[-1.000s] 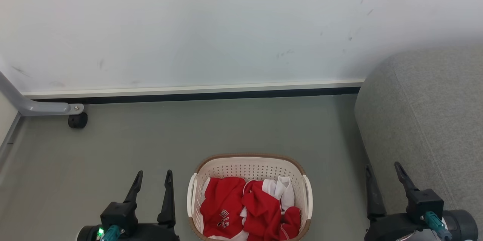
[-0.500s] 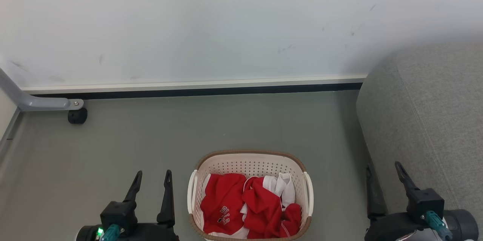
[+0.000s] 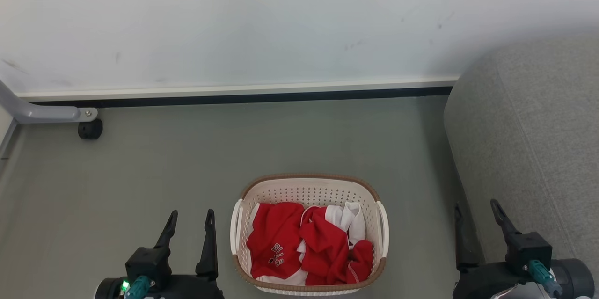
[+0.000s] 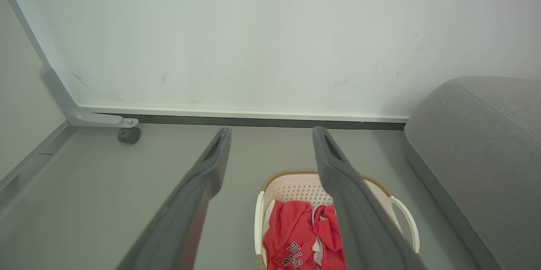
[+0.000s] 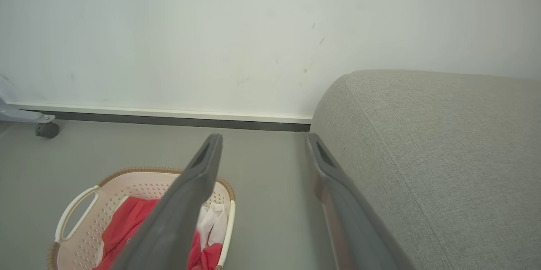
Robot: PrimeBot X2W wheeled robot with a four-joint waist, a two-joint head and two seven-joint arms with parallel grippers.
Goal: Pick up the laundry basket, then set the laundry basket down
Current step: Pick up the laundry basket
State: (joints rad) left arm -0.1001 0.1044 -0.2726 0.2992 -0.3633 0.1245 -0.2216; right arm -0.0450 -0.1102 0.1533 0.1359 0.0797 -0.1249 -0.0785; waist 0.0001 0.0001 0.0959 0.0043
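Head view has left gripper (image 3: 192, 215) and right gripper (image 3: 475, 205) both spread wide, empty, flanking the basket (image 3: 309, 178), seemingly lined up for its handles (image 3: 232, 226).

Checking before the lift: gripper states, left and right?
Left gripper: open, holding nothing, beside the laundry basket.
Right gripper: open, holding nothing.

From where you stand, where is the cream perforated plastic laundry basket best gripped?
Probably its white side handles, from outside: left gripper to left handle, right gripper to right handle. The laundry basket is wider than one gripper.
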